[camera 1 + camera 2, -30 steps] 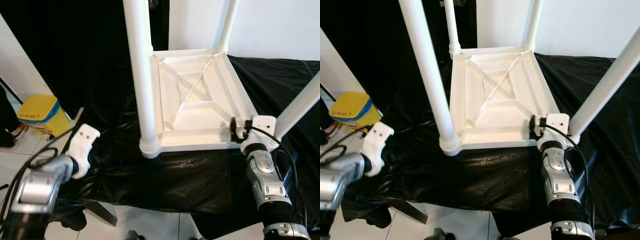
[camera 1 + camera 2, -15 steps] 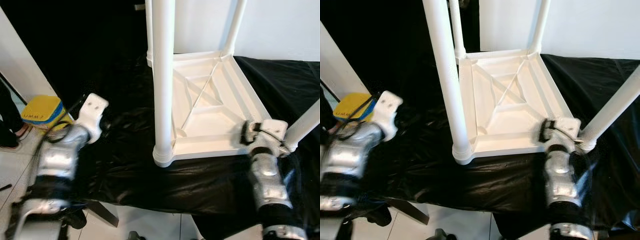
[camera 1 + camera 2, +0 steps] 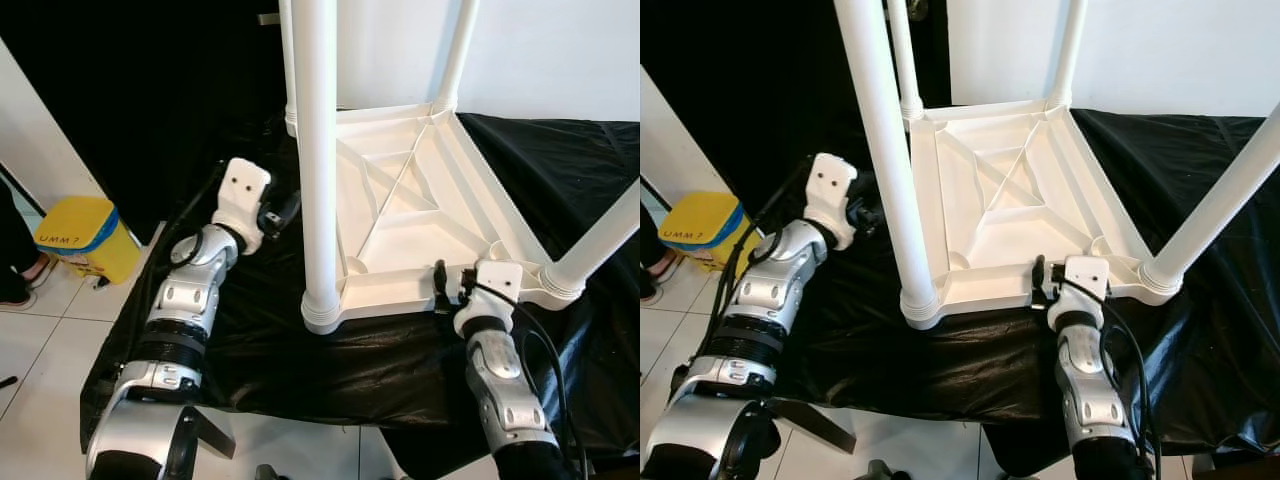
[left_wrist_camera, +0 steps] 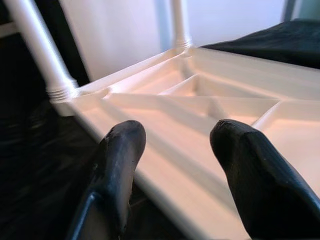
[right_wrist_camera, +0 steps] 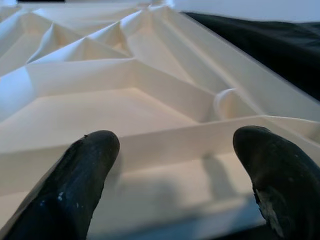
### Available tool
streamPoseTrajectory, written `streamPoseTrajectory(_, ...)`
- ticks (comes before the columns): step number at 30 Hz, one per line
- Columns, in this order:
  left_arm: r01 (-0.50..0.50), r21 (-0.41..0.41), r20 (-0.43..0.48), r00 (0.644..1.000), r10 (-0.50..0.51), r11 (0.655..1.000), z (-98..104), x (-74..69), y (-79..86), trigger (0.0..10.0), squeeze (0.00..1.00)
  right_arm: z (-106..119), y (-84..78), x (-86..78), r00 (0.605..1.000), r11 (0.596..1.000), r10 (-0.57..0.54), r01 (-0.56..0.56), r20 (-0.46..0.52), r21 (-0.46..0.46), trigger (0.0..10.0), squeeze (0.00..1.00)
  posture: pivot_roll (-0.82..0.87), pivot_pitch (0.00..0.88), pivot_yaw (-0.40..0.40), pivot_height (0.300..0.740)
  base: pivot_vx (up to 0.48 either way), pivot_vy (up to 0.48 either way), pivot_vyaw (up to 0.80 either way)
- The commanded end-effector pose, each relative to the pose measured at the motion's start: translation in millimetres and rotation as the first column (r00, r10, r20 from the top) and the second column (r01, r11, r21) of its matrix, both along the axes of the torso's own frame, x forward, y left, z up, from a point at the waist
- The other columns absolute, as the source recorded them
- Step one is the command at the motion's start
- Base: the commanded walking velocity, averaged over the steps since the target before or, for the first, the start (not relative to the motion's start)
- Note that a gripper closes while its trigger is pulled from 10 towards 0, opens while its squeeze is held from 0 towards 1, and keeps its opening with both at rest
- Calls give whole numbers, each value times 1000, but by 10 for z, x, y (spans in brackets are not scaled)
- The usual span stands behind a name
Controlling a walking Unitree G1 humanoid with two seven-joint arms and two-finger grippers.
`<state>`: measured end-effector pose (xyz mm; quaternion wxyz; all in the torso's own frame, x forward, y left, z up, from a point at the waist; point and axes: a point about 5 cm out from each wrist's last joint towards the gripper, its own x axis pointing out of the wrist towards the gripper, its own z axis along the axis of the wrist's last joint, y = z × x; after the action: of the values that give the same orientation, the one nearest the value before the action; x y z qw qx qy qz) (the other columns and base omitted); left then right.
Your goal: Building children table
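Note:
A white plastic children's table (image 3: 405,215) lies upside down on black sheeting, its legs pointing up. The thick near-left leg (image 3: 318,150) rises from the front corner and the near-right leg (image 3: 600,240) slants off to the right. My left gripper (image 3: 276,214) is open beside the table's left edge; in the left wrist view its fingers (image 4: 117,165) face that rim. My right gripper (image 3: 444,290) is open at the near rim (image 5: 165,145), between the two front legs, with nothing between its fingers (image 5: 82,175).
Black plastic sheeting (image 3: 300,370) covers the work surface and hangs over its front edge. A yellow bin (image 3: 82,236) stands on the tiled floor at the left, with a person's foot (image 3: 14,285) beside it. A white wall (image 3: 560,50) is behind.
My left arm has risen from the lower left and reached in to the table's left edge. The right gripper has shifted left along the near rim, away from the right leg.

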<state>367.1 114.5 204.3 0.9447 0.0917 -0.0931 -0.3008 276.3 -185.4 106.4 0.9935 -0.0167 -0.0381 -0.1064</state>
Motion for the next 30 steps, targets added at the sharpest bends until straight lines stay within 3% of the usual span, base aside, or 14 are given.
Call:
streamPoseTrajectory(1,78,-22,18,997,-77,997,28,-6,-131,10000,0,-1,-82,-120,999,999,-46,46,0,5,10000,0,-151,64,29,740,0,0,0)
streamPoseTrajectory(5,113,-27,23,993,-112,993,26,-21,-200,10000,0,4,-125,-182,998,998,-64,64,5,2,10000,0,-154,66,29,740,0,0,0)
streamPoseTrajectory(11,284,-58,37,959,-282,957,-36,-141,-443,10000,0,40,-234,-349,988,987,-150,151,25,-48,10000,0,-174,83,32,740,0,0,0)
streamPoseTrajectory(21,394,-50,-5,919,-394,918,-164,-282,-551,10000,0,-8,-275,-420,978,976,-207,205,-21,-70,10000,0,-173,95,27,740,0,0,0)
streamPoseTrajectory(23,463,-58,-18,885,-465,884,-211,-380,-628,10000,0,-62,-308,-430,971,971,-227,220,-71,-94,10000,0,-166,102,24,740,0,0,0)
streamPoseTrajectory(24,463,-58,-18,885,-465,884,-211,-380,-628,10000,0,-62,-308,-430,971,971,-227,220,-71,-94,10000,0,-166,102,24,740,0,0,0)
streamPoseTrajectory(25,517,-50,-27,854,-519,854,-240,-481,-702,10000,0,-114,-305,-413,970,973,-218,207,-112,-96,10000,0,-166,102,24,740,0,0,0)
streamPoseTrajectory(30,545,-42,-35,837,-546,837,-264,-555,-746,10000,0,-146,-280,-369,971,978,-198,189,-133,-84,10000,0,-146,110,17,740,0,0,0)
